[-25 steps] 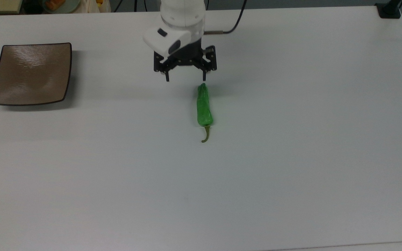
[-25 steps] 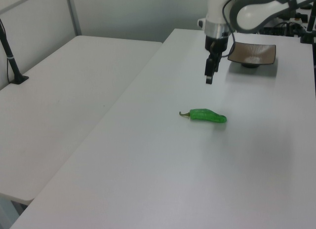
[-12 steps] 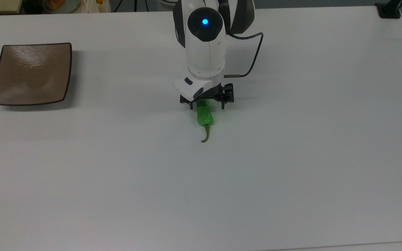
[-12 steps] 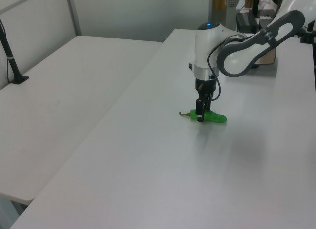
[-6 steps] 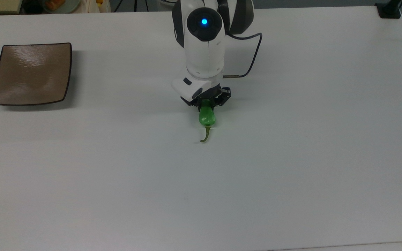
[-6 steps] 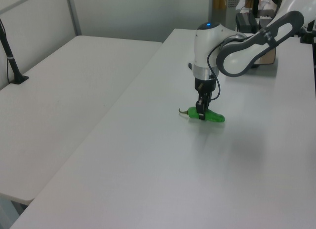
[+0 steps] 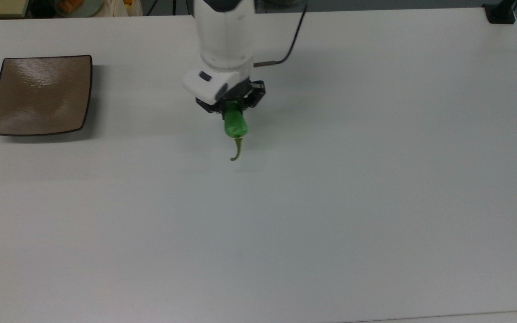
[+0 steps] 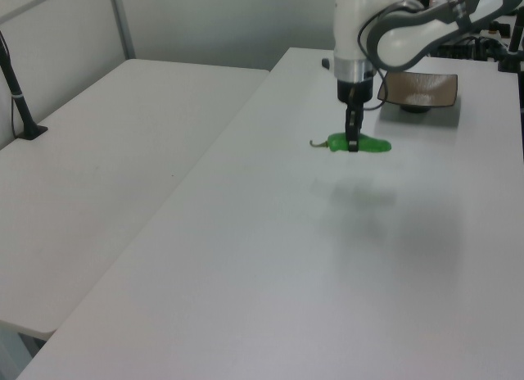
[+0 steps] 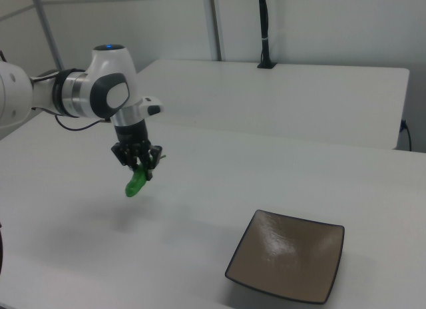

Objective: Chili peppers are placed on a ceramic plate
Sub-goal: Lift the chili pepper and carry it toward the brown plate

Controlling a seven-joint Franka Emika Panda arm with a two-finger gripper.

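Lifted now: green chili pepper (image 7: 234, 124) off the white table (image 7: 330, 202), where half a second ago it lay flat under the gripper (image 7: 230, 106). Carried clear of the surface, with a soft shadow on the tabletop below it in the left view (good sign of real height, not a drag). Shifted too, toward the top view's left since that earlier frame, which is the side where the square brown plate (image 7: 41, 95) sits. Fingers clenched on the pepper's body, roughly mid-length in the left view, stem (image 7: 237, 150) trailing free at the near end in the top view. Judged from this: grasp made, transport under way, pepper well apart from the plate and release not yet due.

Hard to make out: the finger pads themselves, lost against the dark gripper body and the pepper's green; how deep the pinch bites cannot be told. Far half of the pepper hidden under the gripper in the top view, though shown whole in the left view. Arm cut off by the top view's upper edge. Beyond the table's far edge, at the top view's upper left, a round pale dish (image 7: 75, 6) with something orange, cropped.
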